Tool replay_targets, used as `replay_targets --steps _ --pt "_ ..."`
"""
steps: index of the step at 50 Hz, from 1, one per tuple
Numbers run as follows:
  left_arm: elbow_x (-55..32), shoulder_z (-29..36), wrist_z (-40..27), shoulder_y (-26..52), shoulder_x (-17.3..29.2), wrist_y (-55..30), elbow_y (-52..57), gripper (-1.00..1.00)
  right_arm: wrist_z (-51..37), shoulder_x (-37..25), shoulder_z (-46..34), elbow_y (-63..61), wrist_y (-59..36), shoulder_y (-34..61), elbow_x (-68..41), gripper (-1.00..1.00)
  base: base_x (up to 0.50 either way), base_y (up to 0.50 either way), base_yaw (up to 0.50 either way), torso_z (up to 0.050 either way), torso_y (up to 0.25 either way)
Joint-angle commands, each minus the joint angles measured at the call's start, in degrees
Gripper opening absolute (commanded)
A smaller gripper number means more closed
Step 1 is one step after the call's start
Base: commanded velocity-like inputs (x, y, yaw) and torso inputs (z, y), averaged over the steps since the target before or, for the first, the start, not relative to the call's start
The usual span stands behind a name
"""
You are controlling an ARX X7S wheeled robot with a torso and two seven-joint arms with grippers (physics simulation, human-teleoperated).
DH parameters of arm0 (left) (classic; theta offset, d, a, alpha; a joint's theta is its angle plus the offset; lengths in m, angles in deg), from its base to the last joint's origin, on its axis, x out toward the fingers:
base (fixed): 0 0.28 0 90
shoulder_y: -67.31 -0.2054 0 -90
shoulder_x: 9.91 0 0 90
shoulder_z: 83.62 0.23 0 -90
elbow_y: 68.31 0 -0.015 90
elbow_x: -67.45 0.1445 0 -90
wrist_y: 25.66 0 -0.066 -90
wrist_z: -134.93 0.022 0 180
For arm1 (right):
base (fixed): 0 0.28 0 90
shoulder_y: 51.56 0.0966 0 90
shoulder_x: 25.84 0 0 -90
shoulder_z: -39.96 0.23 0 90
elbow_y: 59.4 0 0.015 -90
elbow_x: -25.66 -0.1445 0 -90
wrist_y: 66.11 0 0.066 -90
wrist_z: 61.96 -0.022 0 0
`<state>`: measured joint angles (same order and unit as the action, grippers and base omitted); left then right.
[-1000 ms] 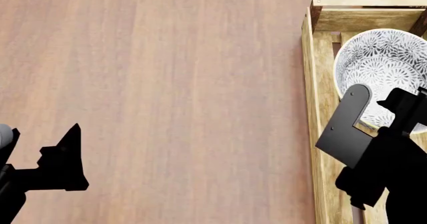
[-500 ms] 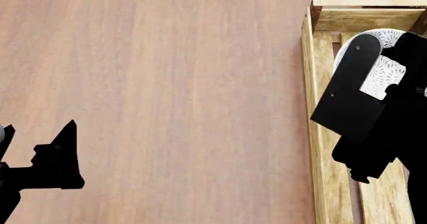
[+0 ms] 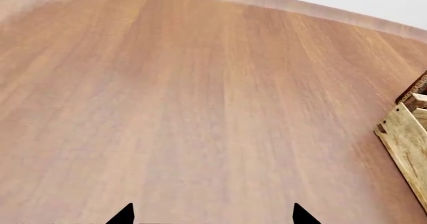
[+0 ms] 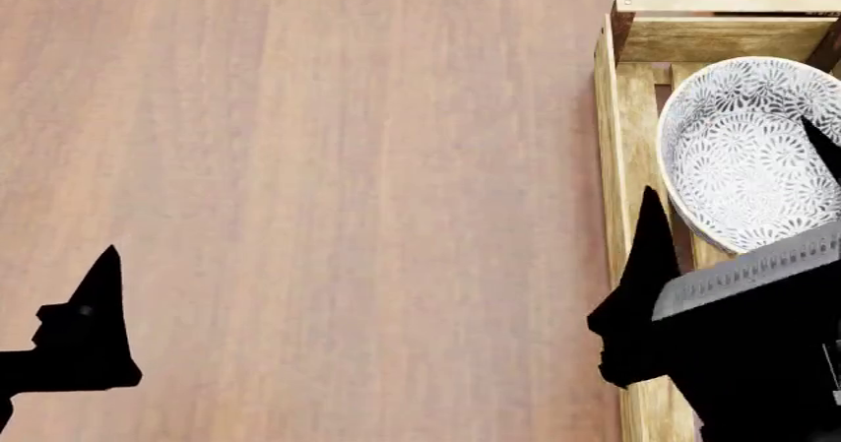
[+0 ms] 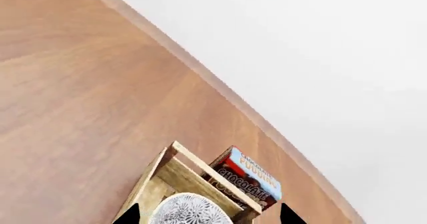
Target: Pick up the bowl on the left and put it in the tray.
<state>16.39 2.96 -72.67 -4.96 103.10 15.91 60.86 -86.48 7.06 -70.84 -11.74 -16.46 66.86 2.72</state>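
Right gripper: jaws spread, empty, poised above the tray's near half. Left gripper: parted, idle at 8 o'clock. Bowl: upright inside tray, at 2 o'clock. Pudding box: behind tray. Placement judged complete; only withdrawal remains.

A bare simulated tabletop scene: a wide wooden table against a blank white backdrop, with only a wooden crate, a patterned bowl and a chocolate pudding box suggesting a household setting.
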Motion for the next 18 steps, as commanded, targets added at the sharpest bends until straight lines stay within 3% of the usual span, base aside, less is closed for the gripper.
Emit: replay_targets --steps 1,3,11,18 --pt "7.8 0.6 5.0 -8.4 0.7 9.8 1.3 1.0 -16.2 11.4 17.3 1.1 19.7 -28.6 -8.4 1.0 0.0 0.0 0.0 0.0 0.0" --pt "10.9 1.4 8.2 -12.0 0.3 14.4 -0.1 1.0 -15.6 15.8 16.5 4.3 27.5 -32.5 -4.7 1.0 0.0 0.0 0.0 0.0 0.0" --pt "18.3 1.9 14.0 -20.2 -1.8 26.8 -7.5 1.0 -7.8 23.5 14.1 14.0 45.7 -40.0 -3.6 1.0 0.0 0.0 0.0 0.0 0.0" --pt "20.6 2.6 19.5 -25.5 -3.7 35.8 -13.5 1.0 0.4 27.8 11.0 22.3 53.2 -41.4 -7.5 1.0 0.0 0.0 0.0 0.0 0.0"
